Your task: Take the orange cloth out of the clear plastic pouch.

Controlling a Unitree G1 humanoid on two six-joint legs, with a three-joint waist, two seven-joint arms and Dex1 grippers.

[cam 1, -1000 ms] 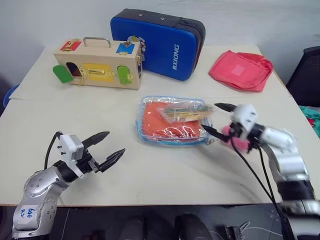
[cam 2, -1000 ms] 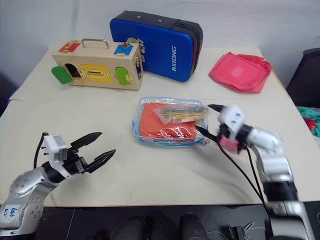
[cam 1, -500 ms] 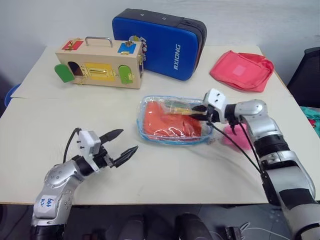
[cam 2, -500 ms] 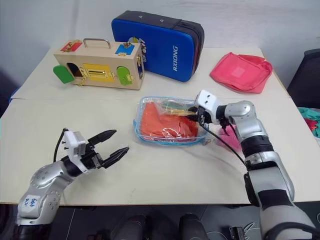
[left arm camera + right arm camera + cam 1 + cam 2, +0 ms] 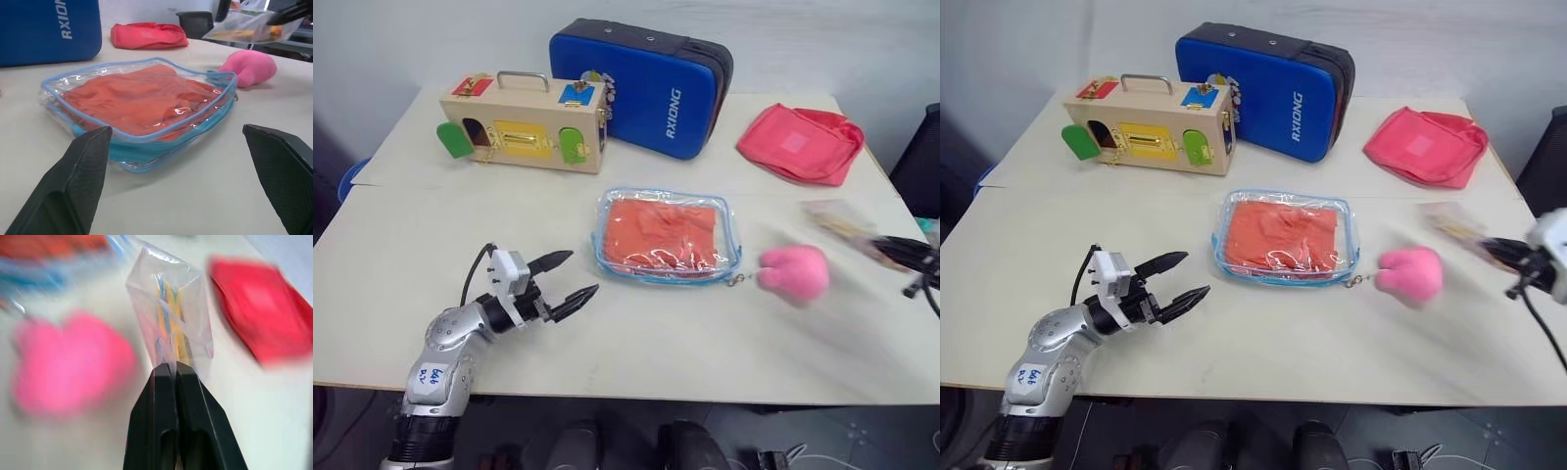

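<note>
**Small packet lifted clear, orange cloth still inside the pouch**

Nearest the front edge of the tabletop (image 5: pixel 391 245), toward its left side, the left end effector (image 5: pixel 570 279) hovered just above the surface with its two black fingers spread wide and nothing between them. It pointed at the clear plastic pouch (image 5: pixel 668 235), probably positioned to steady or hold the pouch down for the pull. Bare tabletop lay between its fingertips and the pouch, so there was open room to slide in.

The clear plastic pouch lay flat near the middle of the tabletop, its blue zipper edging running all round. The orange cloth (image 5: pixel 661 230) was inside it, wrinkled and folded; the task's main step looked not yet done. A pink plush toy (image 5: pixel 795 272) sat just beside the pouch's right corner, at the keychain.

At the right edge, the right end effector (image 5: pixel 175 367) had its fingers pressed together on a small clear packet (image 5: pixel 172 318) of thin coloured sticks, held off the surface, seemingly to get it out of the way of the cloth.

Toward the far edge stood a wooden latch box (image 5: pixel 521 132) on the left, a blue hard case (image 5: pixel 651 83) behind it, and a pink-red fabric bag (image 5: pixel 800 144) near the far right corner, all well apart from the pouch.
</note>
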